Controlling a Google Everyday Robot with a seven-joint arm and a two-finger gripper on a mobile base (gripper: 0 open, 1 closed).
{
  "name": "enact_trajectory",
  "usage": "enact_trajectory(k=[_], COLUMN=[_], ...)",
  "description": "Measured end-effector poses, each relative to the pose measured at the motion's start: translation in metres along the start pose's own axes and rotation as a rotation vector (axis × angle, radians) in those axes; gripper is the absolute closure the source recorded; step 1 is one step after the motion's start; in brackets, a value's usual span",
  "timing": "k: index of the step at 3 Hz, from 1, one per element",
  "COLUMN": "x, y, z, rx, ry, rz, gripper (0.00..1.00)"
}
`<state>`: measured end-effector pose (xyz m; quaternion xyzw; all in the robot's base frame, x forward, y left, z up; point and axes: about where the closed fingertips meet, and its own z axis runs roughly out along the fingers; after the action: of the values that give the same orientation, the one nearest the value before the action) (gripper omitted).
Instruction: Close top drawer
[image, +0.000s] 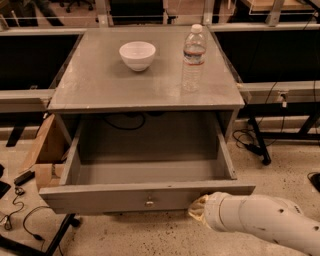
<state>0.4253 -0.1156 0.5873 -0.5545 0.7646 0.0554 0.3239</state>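
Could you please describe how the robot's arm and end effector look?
The arm is a thick, smooth white cylinder with a ringed wrist collar. The cream-coloured end effector is at the top drawer front, right of centre. No cables show, only small dark dots.
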Motion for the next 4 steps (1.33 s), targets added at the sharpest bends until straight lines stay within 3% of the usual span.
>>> enact_trajectory(k=[3, 4], x=[-0.014, -0.014], y=[-0.036, -0.036], z=[0.012, 0.012], rx=[0.014, 0.014], ry=[-0.043, -0.043], rz=[-0.039, -0.039], gripper=[1.0, 1.0])
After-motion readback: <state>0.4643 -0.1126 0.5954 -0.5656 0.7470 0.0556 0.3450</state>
